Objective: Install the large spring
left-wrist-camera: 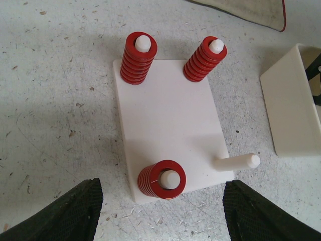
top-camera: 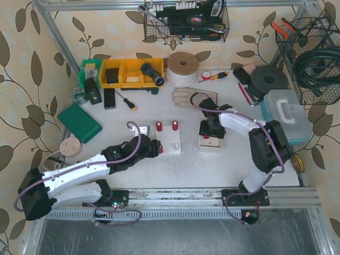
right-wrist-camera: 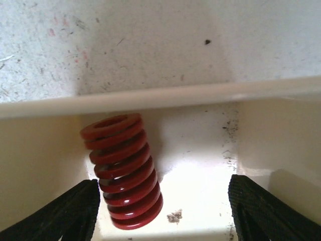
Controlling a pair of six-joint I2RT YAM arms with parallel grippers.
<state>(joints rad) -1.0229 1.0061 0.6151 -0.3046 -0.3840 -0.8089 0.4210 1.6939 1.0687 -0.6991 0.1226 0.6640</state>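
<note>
A white peg board (left-wrist-camera: 165, 120) lies on the table, also in the top view (top-camera: 171, 139). Three of its pegs carry red springs: far left (left-wrist-camera: 139, 59), far right (left-wrist-camera: 205, 60) and near left (left-wrist-camera: 161, 179). The near right peg (left-wrist-camera: 236, 162) is bare. My left gripper (left-wrist-camera: 163, 216) is open at the board's left edge, fingers (left-wrist-camera: 65, 216) wide apart. My right gripper (right-wrist-camera: 163, 213) is open inside a cream tray (right-wrist-camera: 281, 145), with a large red spring (right-wrist-camera: 123, 170) lying loose between its fingers, close to the left finger (right-wrist-camera: 60, 216). That tray shows in the top view (top-camera: 211, 142).
The cream tray (left-wrist-camera: 291, 110) sits right of the board. Behind it are a glove (top-camera: 188, 97), a cord spool (top-camera: 182, 68), yellow bins (top-camera: 122, 73), a green pad (top-camera: 79, 123), a tape roll (top-camera: 70, 147), a blue-lidded box (top-camera: 287, 114) and wire baskets (top-camera: 311, 53).
</note>
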